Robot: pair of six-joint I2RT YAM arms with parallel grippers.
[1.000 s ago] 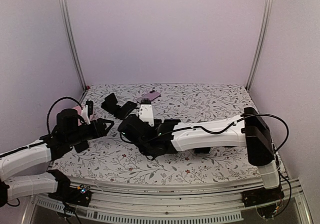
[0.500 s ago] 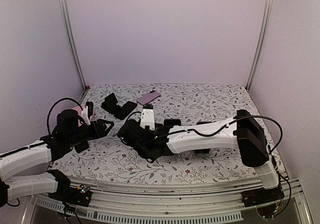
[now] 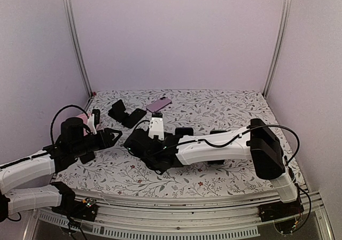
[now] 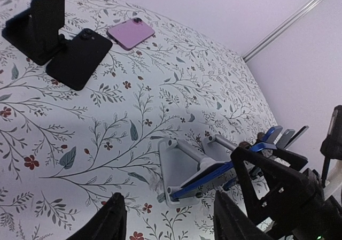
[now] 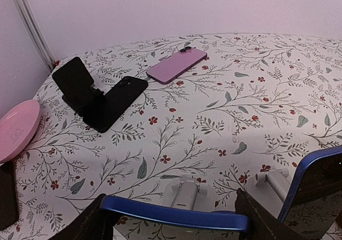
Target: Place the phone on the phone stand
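Observation:
A blue phone [image 5: 176, 217] spans the jaws of my right gripper [image 5: 171, 221], which is shut on its two long sides. In the left wrist view the blue phone [image 4: 214, 173] lies tilted on a pale grey phone stand [image 4: 179, 168], its lower edge at the stand's front lip. The right gripper's black fingers [image 4: 267, 189] are still around it. My left gripper [image 4: 171, 224] hovers open just in front of the stand, with nothing between its fingers. From above, the two grippers [image 3: 112, 134] [image 3: 138, 142] sit close together at the left of the table.
A black stand [image 4: 40, 23], a black phone [image 4: 80, 58] and a purple phone [image 4: 131, 33] lie at the back. A second pale stand [image 5: 270, 180] with another blue-rimmed phone [image 5: 315, 184] is to the right. A pink plate [image 5: 16, 128] sits by the left wall.
The right arm has come down a little with the phone. The left gripper has barely moved.

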